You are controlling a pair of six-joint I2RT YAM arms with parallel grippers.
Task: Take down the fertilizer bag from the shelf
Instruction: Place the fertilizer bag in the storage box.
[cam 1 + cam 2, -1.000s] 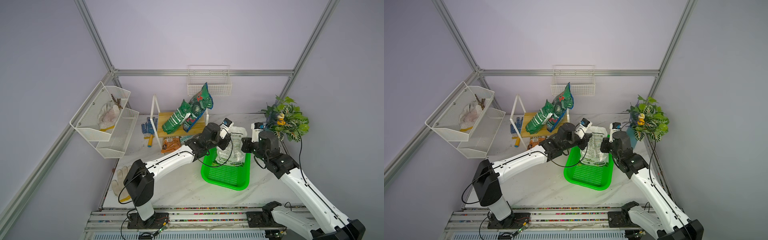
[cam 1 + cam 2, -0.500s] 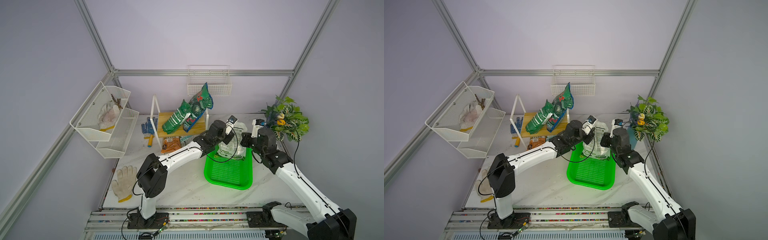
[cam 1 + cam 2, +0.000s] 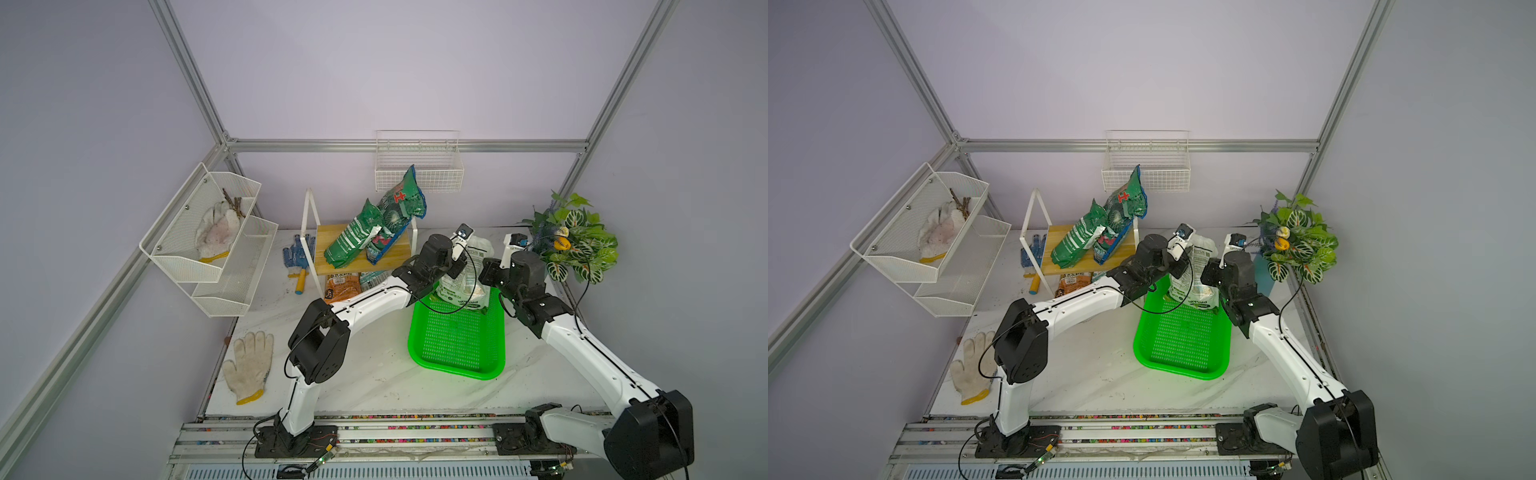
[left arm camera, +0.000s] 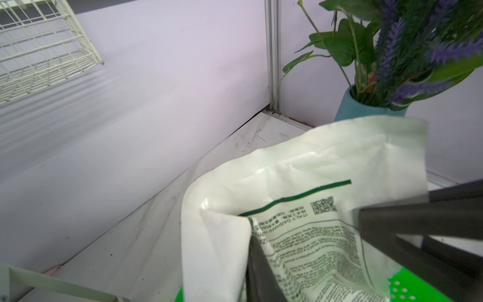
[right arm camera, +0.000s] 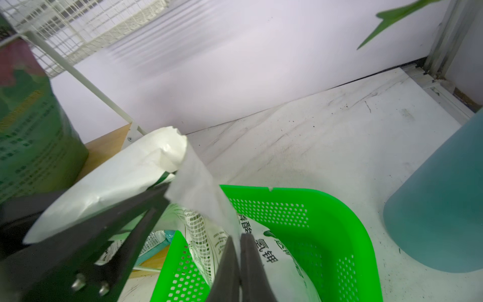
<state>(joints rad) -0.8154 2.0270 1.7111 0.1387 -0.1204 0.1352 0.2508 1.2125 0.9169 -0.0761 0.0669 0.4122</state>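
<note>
plant (image 3: 571, 241) beside basket (image 3: 457, 353) | green bags (image 3: 374, 228) on shelf (image 3: 332, 257)

Free room: open counter (image 3: 374, 374) between the two arm bases, in front of the green basket (image 3: 457, 353); only a white glove (image 3: 249, 365) lies at its left edge.

Obstacles:
- Back left: shelf (image 3: 357, 257) stacked with green bags (image 3: 374, 224), some leaning above the top board. Wire basket (image 3: 417, 166) on the wall just above them, so headroom is tight.
- Back right: potted plant (image 3: 569, 241), leaves overhanging near the right arm.
- Left wall: mesh bins (image 3: 208, 249) project over the counter edge.
- Centre back: white bag (image 3: 461, 286) stands in the basket's far end, filling the gap between both wrists.
</note>
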